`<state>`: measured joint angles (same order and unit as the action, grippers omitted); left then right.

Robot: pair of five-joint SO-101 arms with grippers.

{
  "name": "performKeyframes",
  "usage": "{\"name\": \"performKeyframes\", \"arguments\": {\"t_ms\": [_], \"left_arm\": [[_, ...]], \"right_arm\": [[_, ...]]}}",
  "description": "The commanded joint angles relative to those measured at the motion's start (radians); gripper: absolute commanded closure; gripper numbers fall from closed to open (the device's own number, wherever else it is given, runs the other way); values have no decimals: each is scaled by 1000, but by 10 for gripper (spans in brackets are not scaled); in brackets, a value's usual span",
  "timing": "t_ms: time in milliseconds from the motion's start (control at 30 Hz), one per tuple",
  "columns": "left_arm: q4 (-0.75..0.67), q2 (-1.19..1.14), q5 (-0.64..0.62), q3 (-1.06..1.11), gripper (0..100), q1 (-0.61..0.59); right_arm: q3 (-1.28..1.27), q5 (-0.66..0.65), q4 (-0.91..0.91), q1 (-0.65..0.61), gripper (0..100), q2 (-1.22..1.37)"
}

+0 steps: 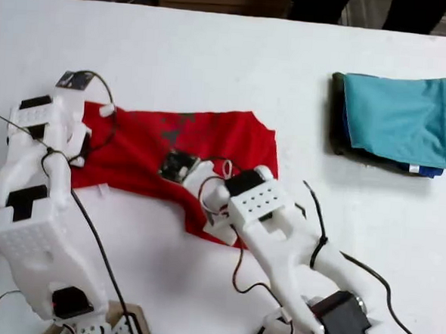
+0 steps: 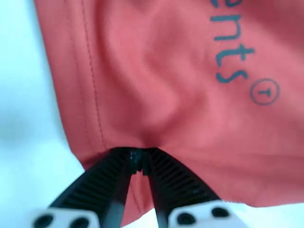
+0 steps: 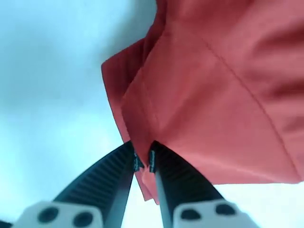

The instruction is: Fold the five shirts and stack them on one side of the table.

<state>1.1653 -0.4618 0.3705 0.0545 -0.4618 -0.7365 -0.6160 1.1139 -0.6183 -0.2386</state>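
A red shirt (image 1: 209, 140) with dark print lies spread across the middle of the white table (image 1: 215, 53). My left gripper (image 1: 78, 155) sits at the shirt's left edge. In the left wrist view the left gripper (image 2: 138, 159) is shut on a pinch of the red shirt (image 2: 190, 95) near a stitched hem. My right gripper (image 1: 218, 226) is at the shirt's near edge, right of centre. Its wrist view has the right gripper (image 3: 142, 159) shut on a folded corner of the red shirt (image 3: 223, 104).
A stack of folded shirts (image 1: 400, 121), teal on top of blue and dark ones, rests at the table's right side. Bare table lies between the red shirt and the stack, and along the far edge. Cables trail from both arms.
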Motion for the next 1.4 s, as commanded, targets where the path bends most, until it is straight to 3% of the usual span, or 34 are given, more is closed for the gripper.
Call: {"name": "performKeyframes", "arguments": {"t_ms": [0,300,367,467,667,833,933,1067,1233,1367], "left_arm": [[43,8,-2,-87,975,-23],[75,6,-2,-139,975,-17],[75,11,-2,-139,975,-17],[86,15,-2,-154,975,-17],[236,14,-3,-318,975,-17],[347,5,-8,-490,975,12],[347,5,-8,-536,975,58],[295,-29,-11,-541,976,135],[255,-160,-11,-550,976,161],[210,-224,-9,-550,976,126]], "right_arm": [[-46,-5,-45,2,979,-41],[-129,-5,-133,4,970,-48],[-110,-5,-119,2,929,-50],[-35,-5,-16,1,856,-58],[247,-5,205,25,854,-240],[336,-3,53,151,873,-278],[345,64,-113,240,989,-171],[419,175,-260,292,959,85],[675,270,-254,291,957,460],[931,315,-130,295,957,710]]}}
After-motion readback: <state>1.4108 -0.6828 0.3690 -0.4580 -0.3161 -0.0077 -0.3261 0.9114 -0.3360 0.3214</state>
